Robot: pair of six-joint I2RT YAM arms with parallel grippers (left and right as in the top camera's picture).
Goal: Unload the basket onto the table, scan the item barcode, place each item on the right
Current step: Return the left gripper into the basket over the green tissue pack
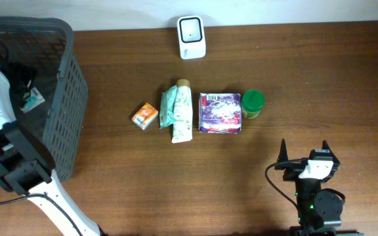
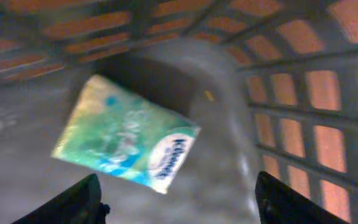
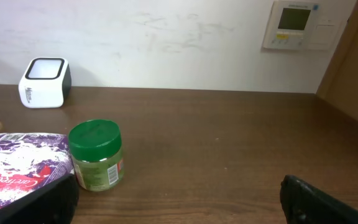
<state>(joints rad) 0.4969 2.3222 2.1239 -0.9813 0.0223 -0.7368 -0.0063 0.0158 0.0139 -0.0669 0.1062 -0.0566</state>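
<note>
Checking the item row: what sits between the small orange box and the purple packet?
In the overhead view, a green packet and a tube lie between the orange box and purple packet.

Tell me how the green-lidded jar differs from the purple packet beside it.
The jar stands upright; the purple packet lies flat. The jar is round with a green lid; the packet is squarish, purple with white and red print. Seen from overhead, the jar takes up less room than the packet. Both sit side by side on the wooden table.
</note>
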